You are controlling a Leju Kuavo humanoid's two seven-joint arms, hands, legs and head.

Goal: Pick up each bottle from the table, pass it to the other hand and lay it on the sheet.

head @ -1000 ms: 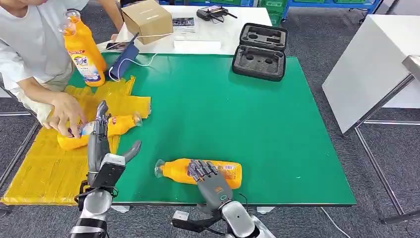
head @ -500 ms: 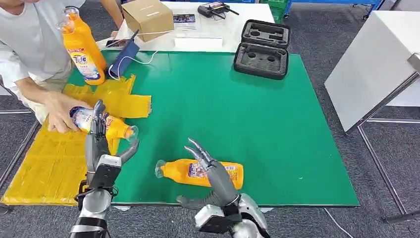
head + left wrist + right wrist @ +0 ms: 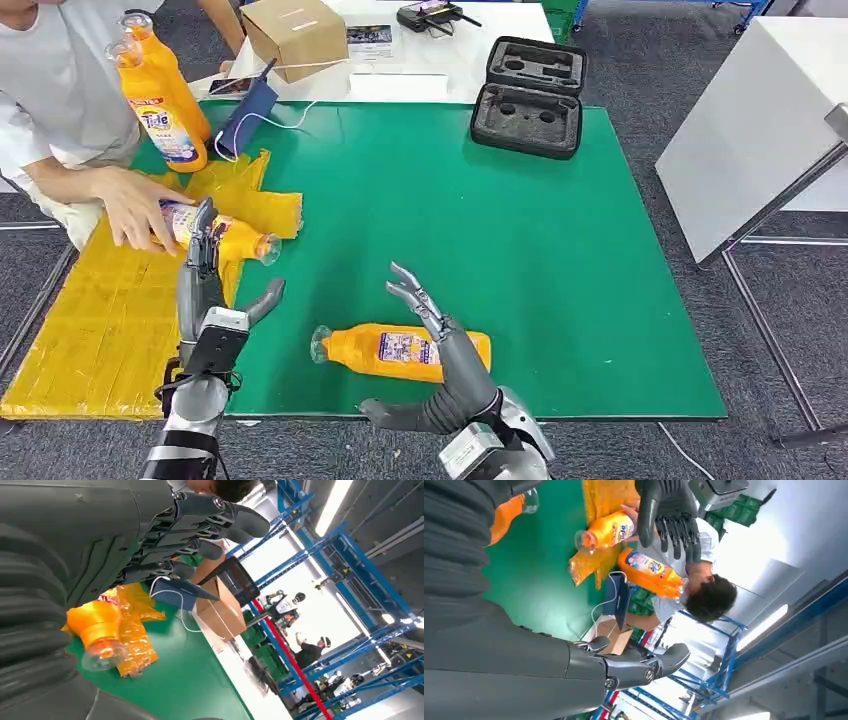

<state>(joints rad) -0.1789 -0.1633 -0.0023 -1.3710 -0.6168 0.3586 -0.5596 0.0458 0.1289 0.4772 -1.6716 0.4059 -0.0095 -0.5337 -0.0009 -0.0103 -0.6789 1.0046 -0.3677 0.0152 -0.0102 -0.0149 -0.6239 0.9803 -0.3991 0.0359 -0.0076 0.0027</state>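
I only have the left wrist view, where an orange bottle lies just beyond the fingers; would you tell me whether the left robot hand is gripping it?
Observer: No. In the head view the left robot hand is open with its fingers straight, and a person's hand grips that bottle by its base over the yellow sheet.
Operator: Thank you. Is there another bottle to fetch?
Observer: Yes. A second bottle lies on its side on the green table near the front edge, with the right robot hand open above it, fingers spread.
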